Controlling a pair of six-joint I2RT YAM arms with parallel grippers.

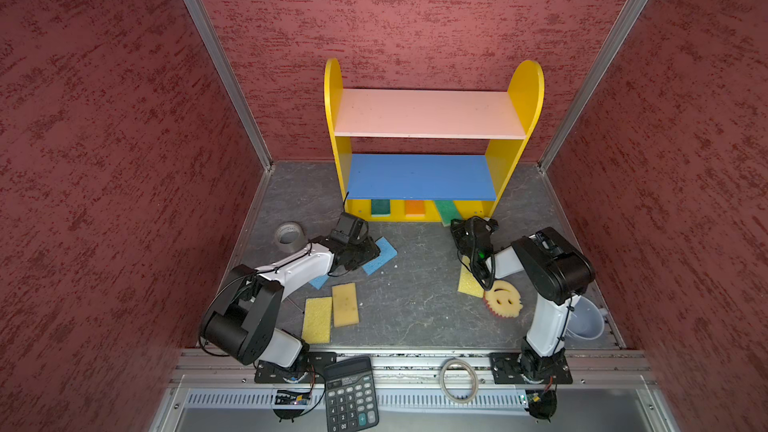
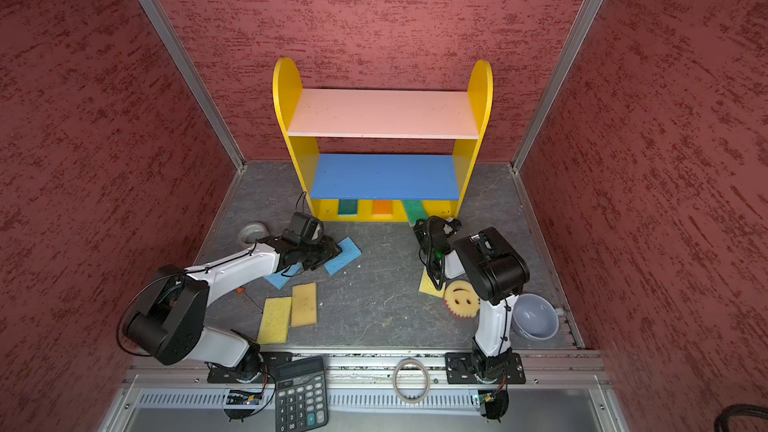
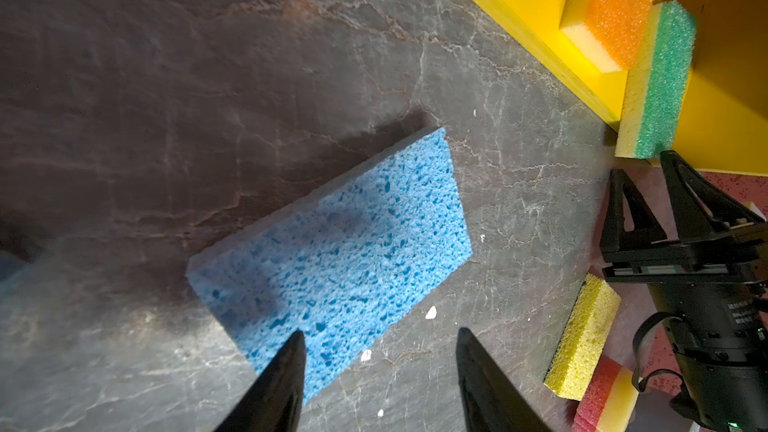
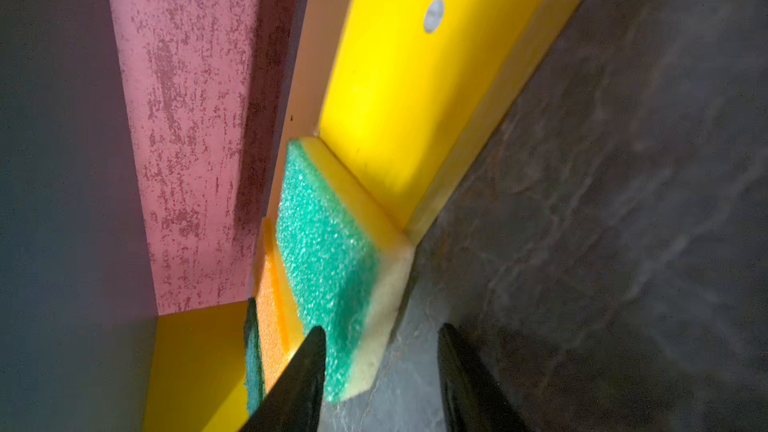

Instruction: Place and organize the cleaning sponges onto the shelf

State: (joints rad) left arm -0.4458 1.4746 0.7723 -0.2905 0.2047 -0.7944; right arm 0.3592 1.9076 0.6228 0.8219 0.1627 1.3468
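The flat blue rectangular sponge (image 3: 340, 251) has an open, porous, rough foam surface. The green-topped yellow sponge (image 4: 328, 259) shows a coarse, slightly glittering scrub layer on soft fine foam. The yellow painted shelf (image 4: 399, 97) looks smooth and half glossy. The dark grey tabletop (image 3: 166, 76) is matt, stone-like, with pale veins. The left hand (image 3: 378, 336) looks like smooth black plastic.

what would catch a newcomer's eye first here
The bright yellow shelf with pink and blue boards stands at the back centre, three sponges at its bottom tier. Across the dark floor in front lie loose sponges, most strikingly the round smiley sponge near the right arm and a blue sponge by the left hand.
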